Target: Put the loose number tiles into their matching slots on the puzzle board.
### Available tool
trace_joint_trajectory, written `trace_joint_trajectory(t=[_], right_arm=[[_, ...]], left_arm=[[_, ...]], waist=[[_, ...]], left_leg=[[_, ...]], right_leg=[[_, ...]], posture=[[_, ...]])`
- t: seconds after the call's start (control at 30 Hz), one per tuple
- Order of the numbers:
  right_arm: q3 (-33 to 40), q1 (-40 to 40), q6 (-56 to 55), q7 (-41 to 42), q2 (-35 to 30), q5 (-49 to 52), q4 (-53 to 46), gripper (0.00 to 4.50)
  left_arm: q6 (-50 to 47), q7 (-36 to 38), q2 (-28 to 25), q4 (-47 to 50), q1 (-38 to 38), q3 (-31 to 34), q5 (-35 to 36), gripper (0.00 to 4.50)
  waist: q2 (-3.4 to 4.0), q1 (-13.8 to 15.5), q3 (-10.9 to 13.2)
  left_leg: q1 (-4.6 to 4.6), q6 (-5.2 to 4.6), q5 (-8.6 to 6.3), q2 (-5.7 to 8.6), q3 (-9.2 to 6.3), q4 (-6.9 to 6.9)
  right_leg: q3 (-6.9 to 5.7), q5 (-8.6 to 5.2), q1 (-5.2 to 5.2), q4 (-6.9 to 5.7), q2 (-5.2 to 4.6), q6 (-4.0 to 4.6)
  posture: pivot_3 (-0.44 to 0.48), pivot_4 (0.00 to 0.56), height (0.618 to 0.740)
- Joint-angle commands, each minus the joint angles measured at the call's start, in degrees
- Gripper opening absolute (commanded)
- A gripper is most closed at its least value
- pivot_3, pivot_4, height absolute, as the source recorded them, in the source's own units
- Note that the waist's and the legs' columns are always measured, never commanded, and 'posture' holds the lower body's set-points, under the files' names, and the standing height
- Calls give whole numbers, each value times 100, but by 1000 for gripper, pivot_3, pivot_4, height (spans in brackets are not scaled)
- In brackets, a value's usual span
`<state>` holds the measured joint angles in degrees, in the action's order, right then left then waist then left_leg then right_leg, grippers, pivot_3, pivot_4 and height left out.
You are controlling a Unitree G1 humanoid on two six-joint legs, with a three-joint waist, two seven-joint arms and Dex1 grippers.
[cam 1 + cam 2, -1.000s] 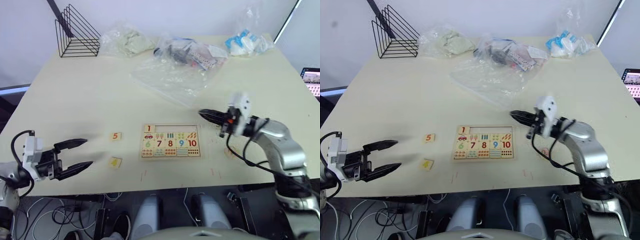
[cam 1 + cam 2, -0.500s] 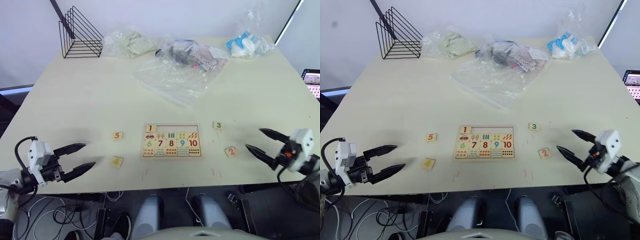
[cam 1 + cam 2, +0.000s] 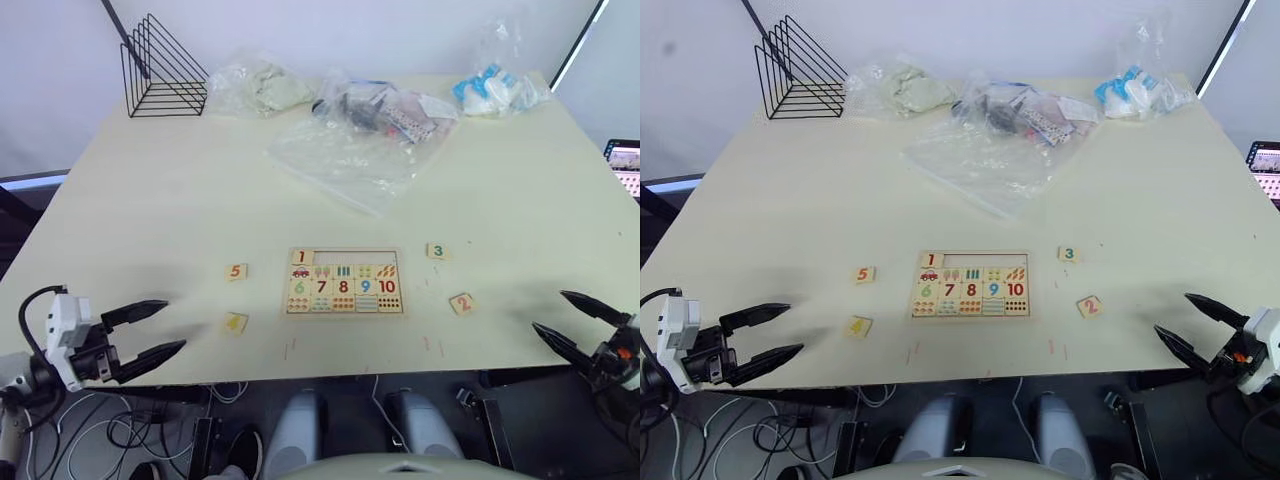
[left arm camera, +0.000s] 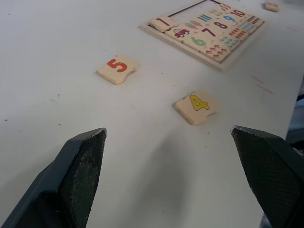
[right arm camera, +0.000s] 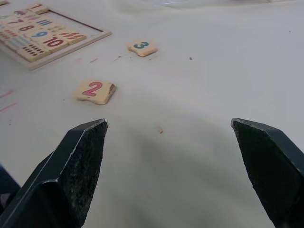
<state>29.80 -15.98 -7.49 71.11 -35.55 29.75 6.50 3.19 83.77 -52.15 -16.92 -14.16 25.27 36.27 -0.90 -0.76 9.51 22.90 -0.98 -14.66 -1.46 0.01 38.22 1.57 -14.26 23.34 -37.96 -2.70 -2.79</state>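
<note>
Lying loose: four number tiles (image 3: 236, 271)

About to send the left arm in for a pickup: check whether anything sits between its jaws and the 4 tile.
Nothing visible does. The left gripper is open, and only bare table lies between it and the 4 tile. The 5 tile sits off to one side, apart.
</note>
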Motion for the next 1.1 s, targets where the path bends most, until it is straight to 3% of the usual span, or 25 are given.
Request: trace_joint_trajectory(t=[0.03,1.1], right_arm=[[163,-69,-167,214,-110,218,14,4358],[36,-70,-386,527,-148,294,78,4358]], left_arm=[[-12,188,5,106,-26,307,116,4500],[486,873,9,-685,582,100,-119,4500]], waist=[[0,0,0],[-1,6,-1]], left_leg=[[0,0,0,0,0,0],[-1,0,0,2,4,1]], right_leg=[[0,0,0,0,0,0],[0,1,-1,-1,1,-1]], posture=[[0,150,740],[0,150,740]])
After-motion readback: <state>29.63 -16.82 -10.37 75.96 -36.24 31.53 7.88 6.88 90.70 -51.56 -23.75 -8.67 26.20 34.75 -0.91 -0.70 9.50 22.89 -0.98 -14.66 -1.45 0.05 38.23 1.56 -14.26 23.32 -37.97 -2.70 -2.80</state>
